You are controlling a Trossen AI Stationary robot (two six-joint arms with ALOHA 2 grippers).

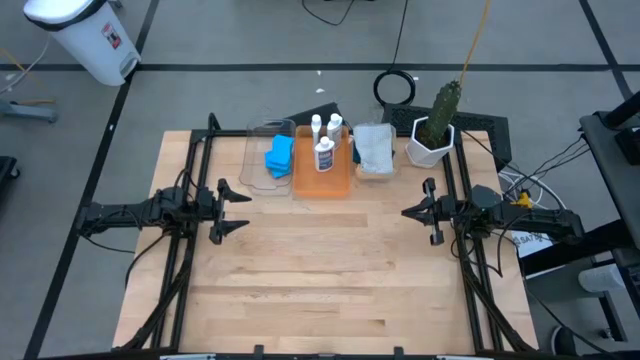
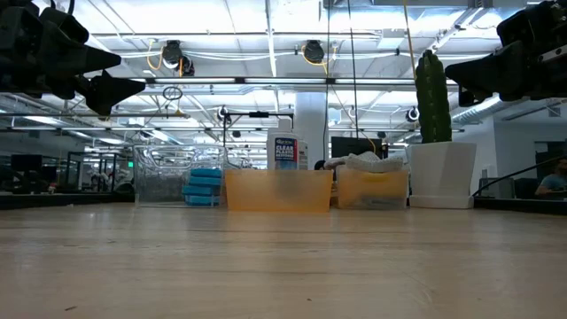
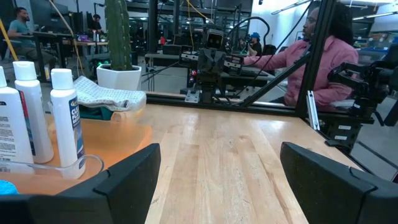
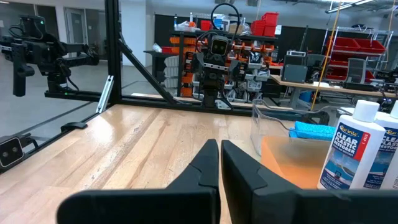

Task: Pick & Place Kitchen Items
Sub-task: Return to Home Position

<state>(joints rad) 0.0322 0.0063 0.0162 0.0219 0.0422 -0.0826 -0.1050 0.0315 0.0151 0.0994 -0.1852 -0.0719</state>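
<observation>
At the table's far edge, bright blue sponges (image 1: 280, 155) lie in a clear bin (image 1: 258, 165). White labelled bottles (image 1: 325, 142) stand upright in an orange bin (image 1: 322, 180). A pale grey folded cloth (image 1: 373, 146) lies in a third bin to their right. My left gripper (image 1: 236, 208) hovers open at the table's left side, pointing level toward the right. My right gripper (image 1: 408, 212) hovers shut at the right side, facing it. Neither has anything between its fingers, as the wrist views show for the left gripper (image 3: 217, 186) and the right gripper (image 4: 221, 165).
A white pot with a green cactus (image 1: 434, 130) stands at the far right, beside the cloth bin. Black frame rails (image 1: 190, 150) run along the table's left and right sides. Bare wood (image 1: 320, 270) spreads between the grippers and toward the near edge. A person in pink (image 3: 317, 56) sits beyond the table.
</observation>
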